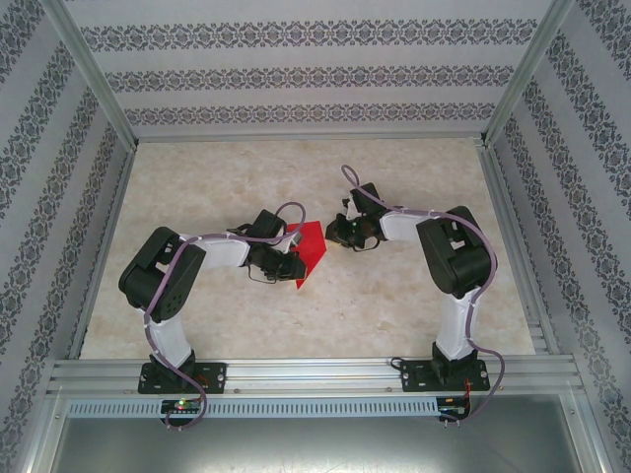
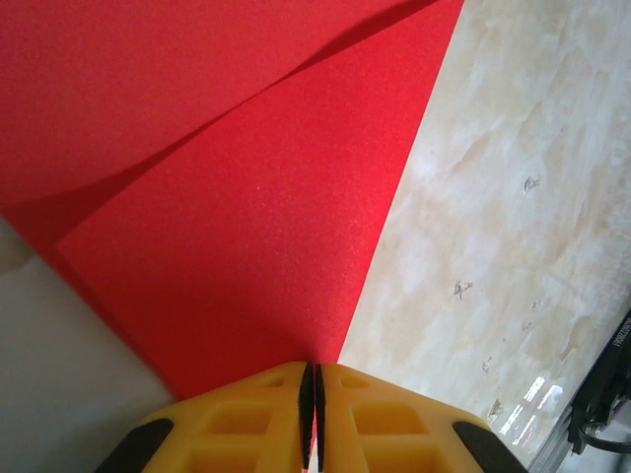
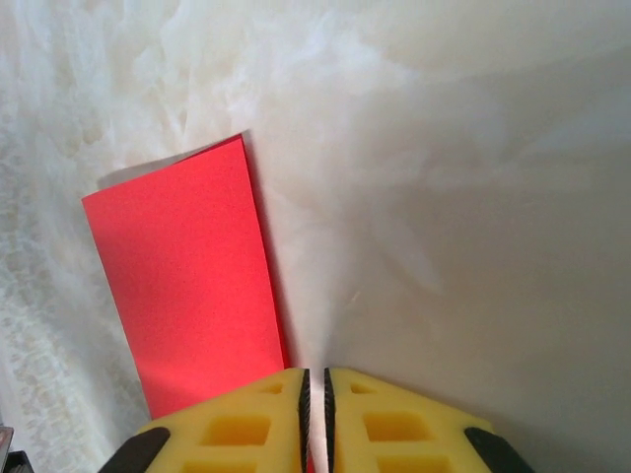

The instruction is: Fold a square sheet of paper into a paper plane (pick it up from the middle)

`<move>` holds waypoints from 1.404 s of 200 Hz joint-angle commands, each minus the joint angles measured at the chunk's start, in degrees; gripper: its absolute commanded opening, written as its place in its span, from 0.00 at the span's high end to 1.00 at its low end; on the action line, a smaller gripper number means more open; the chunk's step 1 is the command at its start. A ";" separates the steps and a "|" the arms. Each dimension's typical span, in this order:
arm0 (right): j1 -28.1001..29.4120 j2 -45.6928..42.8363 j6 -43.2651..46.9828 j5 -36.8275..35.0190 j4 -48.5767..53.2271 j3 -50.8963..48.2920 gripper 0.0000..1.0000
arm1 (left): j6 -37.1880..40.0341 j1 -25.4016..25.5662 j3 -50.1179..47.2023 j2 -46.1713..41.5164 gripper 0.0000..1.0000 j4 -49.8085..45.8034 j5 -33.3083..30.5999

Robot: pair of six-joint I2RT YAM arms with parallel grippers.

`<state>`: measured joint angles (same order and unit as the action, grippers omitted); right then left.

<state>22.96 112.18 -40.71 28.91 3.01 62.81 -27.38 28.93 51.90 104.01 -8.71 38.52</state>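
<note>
The left tool is closed on the square sheet of paper (image 1: 310, 248), which is held near the middle of the surface (image 1: 394, 187), between the arms. The left tool (image 2: 311, 382) is seen with its yellow fingers (image 2: 246, 414) pressed together on the red sheet, though whether on a corner or an edge cannot be told. From the left wrist, one layer is seen spreading ahead of the fingers while a second layer curls up and over it, with a shadowed gap between the two. The right tool (image 3: 315, 386) is likewise drawn almost fully together. A sliver of red is visible in the slit between its fingers, but nothing is judged to be pinched there. From the right wrist, the sheet is seen as a narrow red strip reaching away to the left of the fingers.

The step in hand is judged to be a later fold, with a corner already folded over to a point: the layers are doubled over, and the folded edges are straight and sharp. For a good result, the free edges should be brought into line before any pressure is applied, since a skew fixed now would be carried into every later fold. The pinch should be firm, yet the sheet should not be pulled taut, as thin paper is easily torn or dragged out of a grip. The fold should then be flattened along its whole length.
</note>
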 commanded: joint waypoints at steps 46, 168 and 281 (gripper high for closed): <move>2.10 -10.80 0.49 -1.43 7.25 -3.85 0.73 | -2.58 0.47 0.67 -2.04 0.83 -4.98 1.28; 7.02 -7.25 -1.55 -3.45 8.44 -4.31 0.66 | 2.91 0.16 9.60 -1.10 0.74 -13.42 -3.03; 7.97 -3.31 -1.92 -1.07 6.82 -1.22 0.67 | 5.09 -1.10 11.07 1.42 0.78 -15.48 -8.75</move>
<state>29.98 107.37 -41.91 26.41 10.52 59.90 -24.16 28.73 61.54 105.25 -21.96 30.79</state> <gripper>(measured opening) 0.338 0.217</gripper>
